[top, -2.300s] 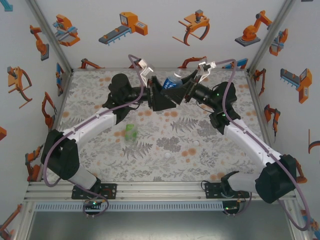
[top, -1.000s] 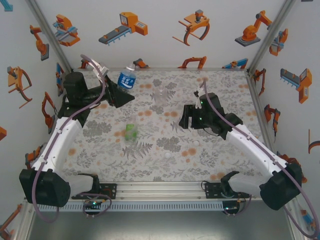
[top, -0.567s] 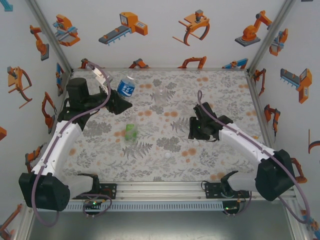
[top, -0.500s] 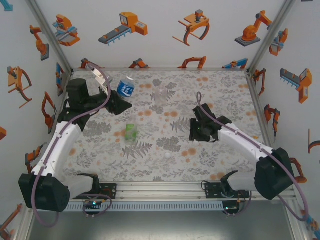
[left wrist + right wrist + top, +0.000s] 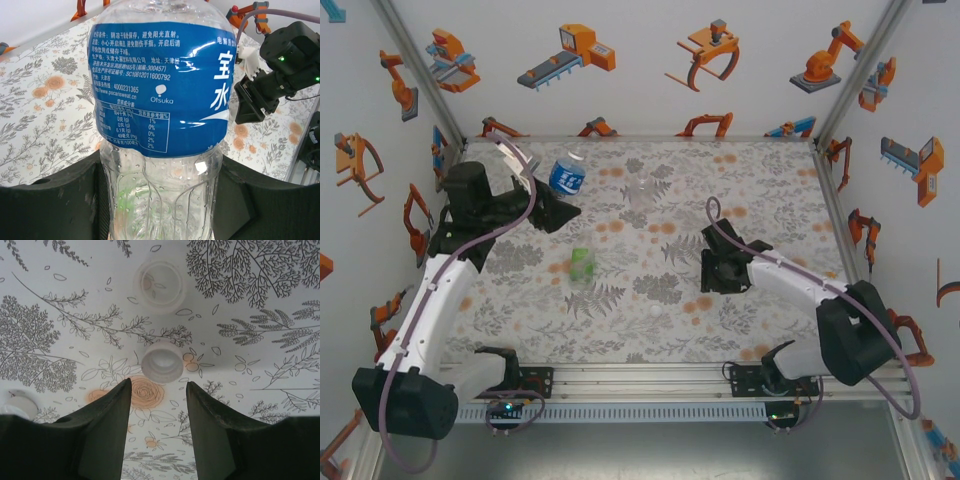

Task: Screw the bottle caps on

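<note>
My left gripper (image 5: 556,197) is shut on the clear bottle with the blue label (image 5: 567,175), held tilted above the table's back left. In the left wrist view that bottle (image 5: 160,90) stands between my two black fingers (image 5: 50,200). The green-tinted bottle (image 5: 582,264) stands mid-table. The plain clear bottle (image 5: 642,192) stands farther back. My right gripper (image 5: 713,282) points down at the table right of centre. In the right wrist view this gripper (image 5: 158,385) is open and empty, and a white bottle cap (image 5: 162,361) lies open side up just beyond its tips.
A second white cap (image 5: 655,310) lies on the floral cloth toward the front. The right wrist view has another pale round piece (image 5: 159,286) farther out and a white round piece (image 5: 15,402) at the left edge. Patterned walls (image 5: 880,150) enclose the table.
The right gripper has come nearer and lower over the cap, with its jaws narrower than a second ago. The left arm has shifted the blue-label bottle to the left.
</note>
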`<state>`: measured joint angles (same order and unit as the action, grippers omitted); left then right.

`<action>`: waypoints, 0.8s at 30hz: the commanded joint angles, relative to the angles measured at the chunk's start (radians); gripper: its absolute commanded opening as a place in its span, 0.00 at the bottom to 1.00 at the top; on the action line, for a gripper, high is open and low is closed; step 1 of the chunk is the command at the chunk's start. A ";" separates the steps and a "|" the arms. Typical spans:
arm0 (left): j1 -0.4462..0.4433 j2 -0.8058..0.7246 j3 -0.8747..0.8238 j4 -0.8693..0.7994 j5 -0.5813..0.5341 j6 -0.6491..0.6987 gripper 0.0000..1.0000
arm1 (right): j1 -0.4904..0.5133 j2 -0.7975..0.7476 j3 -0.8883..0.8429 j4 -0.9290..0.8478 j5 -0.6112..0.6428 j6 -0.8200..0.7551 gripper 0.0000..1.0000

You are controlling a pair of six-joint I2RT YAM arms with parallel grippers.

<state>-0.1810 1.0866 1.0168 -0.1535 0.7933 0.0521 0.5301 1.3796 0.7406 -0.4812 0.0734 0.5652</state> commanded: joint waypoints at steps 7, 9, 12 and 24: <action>-0.011 0.004 -0.014 0.033 0.032 -0.016 0.03 | 0.004 0.045 -0.019 0.079 0.046 0.001 0.43; -0.012 0.004 -0.014 0.032 0.032 -0.016 0.03 | 0.004 0.050 -0.030 0.086 0.051 -0.001 0.41; -0.015 0.009 -0.015 0.027 0.029 -0.015 0.03 | 0.003 0.052 -0.047 0.105 0.057 -0.003 0.39; -0.034 0.048 -0.008 0.004 0.025 -0.004 0.03 | 0.004 0.068 0.005 0.066 0.046 -0.059 0.32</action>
<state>-0.2092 1.1286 1.0111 -0.1505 0.8009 0.0448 0.5301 1.4326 0.7189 -0.3801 0.1139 0.5346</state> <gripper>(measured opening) 0.593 0.343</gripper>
